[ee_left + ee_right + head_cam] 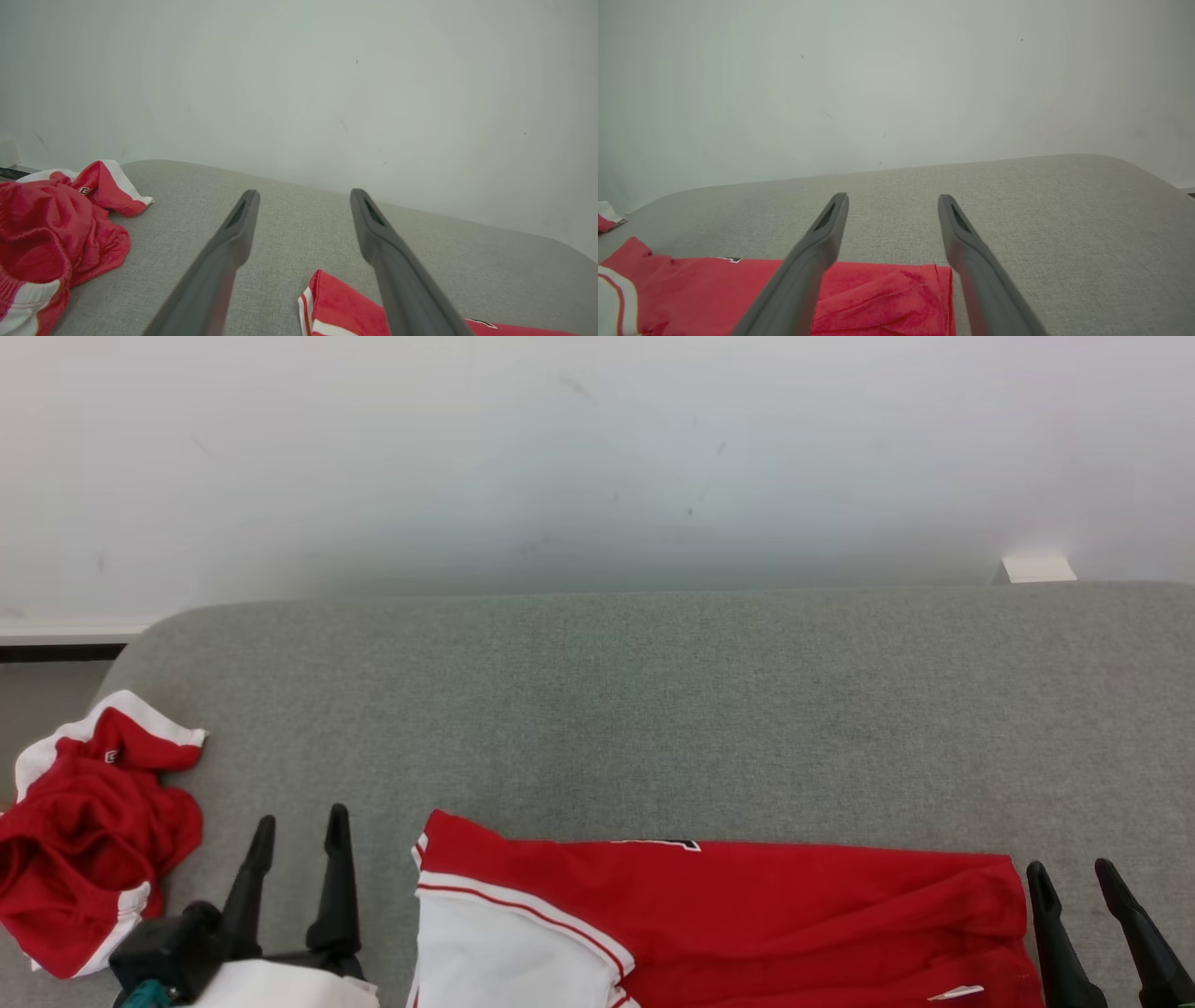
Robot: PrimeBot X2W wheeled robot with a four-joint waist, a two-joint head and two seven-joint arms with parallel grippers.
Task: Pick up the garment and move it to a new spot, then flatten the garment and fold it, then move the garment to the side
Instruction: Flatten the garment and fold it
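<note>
Left gripper point(302, 817): fingers held apart, empty.
Right gripper point(1072, 866): fingers held apart, empty.
Garment point(747, 915): laid flat on grey cushion point(653, 709), between both grippers.
Second garment point(93, 831): crumpled at cushion's left end.

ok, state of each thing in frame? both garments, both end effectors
spread garment: lying flat on the grey cushion, wrinkled at its right end, not held
crumpled garment: bunched in a heap at the cushion's left edge, not held
left end effector: open, empty
right end effector: open, empty, just right of the spread garment
</note>
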